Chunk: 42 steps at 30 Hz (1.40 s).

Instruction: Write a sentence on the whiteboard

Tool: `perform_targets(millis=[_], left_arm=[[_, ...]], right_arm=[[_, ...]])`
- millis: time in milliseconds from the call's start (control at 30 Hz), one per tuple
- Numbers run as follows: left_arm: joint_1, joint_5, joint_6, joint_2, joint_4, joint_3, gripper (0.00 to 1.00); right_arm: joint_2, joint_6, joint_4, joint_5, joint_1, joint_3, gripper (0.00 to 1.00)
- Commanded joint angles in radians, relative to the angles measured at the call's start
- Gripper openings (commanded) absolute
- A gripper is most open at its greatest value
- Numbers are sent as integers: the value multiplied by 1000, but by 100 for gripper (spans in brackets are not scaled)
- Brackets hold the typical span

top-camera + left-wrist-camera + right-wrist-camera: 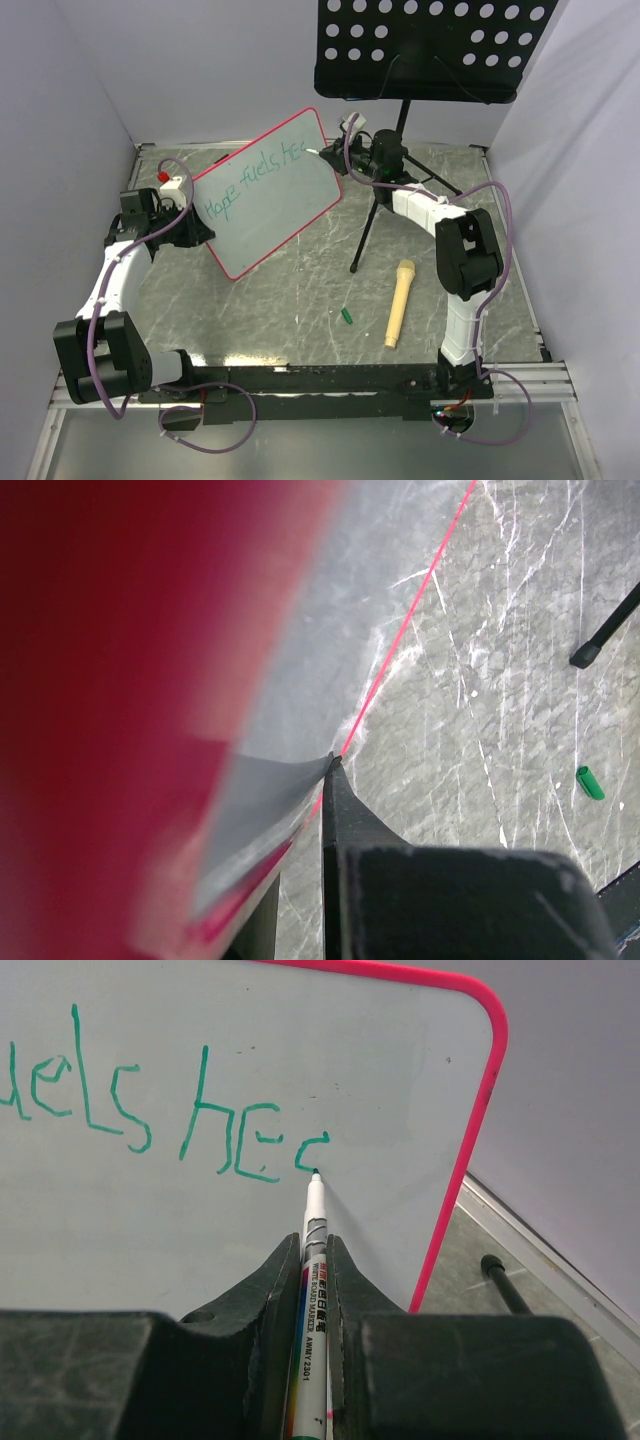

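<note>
My right claw [315,1248] is pressed together on a white whiteboard marker [313,1210], pinching the barrel so it points straight out between the fingers. Its green tip is touching the whiteboard [250,1050] at the end of a curved stroke. That stroke belongs to the sentence [130,1110], written in teal: the top view shows "Hope fuels" done in one rising line. My wrist camera shows a third word begun with "he" and a mark that for now reads like a "c", which I take to be a half-made letter. So I judge two words finished and the third partly written. The rest of that letter and word are left, with only a modest strip of bare white before the pink frame at the right corner. My left claw [192,230] is clamped on the board's lower left edge, pinching the frame and propping the board up at a tilt above the worktop [300,290], not lying flat. Farther out on the worktop are a small green cap [346,316], probably the marker's, and a tan microphone [398,302]. Both are well apart from the board, and the black music stand [430,40] is behind it.
</note>
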Motion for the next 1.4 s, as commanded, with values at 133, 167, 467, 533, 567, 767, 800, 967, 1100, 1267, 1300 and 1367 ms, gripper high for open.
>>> perform_targets(millis=[133,167,467,533,567,767,800,967,1100,1267,1300,1367], left_arm=[[-10,-408,206,69,-177,-69,1],[-12,-408,206,69,-177,-69,1],[-10,-407,208,72,-177,-67,1],[-10,-405,208,74,-177,-67,1],[-10,-407,208,74,-177,-67,1],[-10,-405,208,74,-180,-64,1],[-12,-408,208,72,-180,-66,1],[-10,-408,206,75,-180,-66,1],[-10,-408,206,77,-180,-66,1],[-12,-410,206,77,-180,-64,1],[-10,-408,206,77,-179,-64,1],[-12,-408,205,77,-179,-64,1]], right_arm=[[-14,17,61,14,-7,24,0],[-14,17,63,14,-8,27,0],[-7,23,64,11,-7,46,0],[-8,29,68,12,-8,49,0],[-8,29,68,12,-8,51,0],[-5,35,64,14,-7,63,0],[-4,37,63,15,-5,64,0],[9,38,58,14,-5,77,0],[15,44,51,14,-5,89,0],[32,41,23,9,-7,109,0],[33,41,18,9,-7,112,0],[38,41,12,9,-5,115,0]])
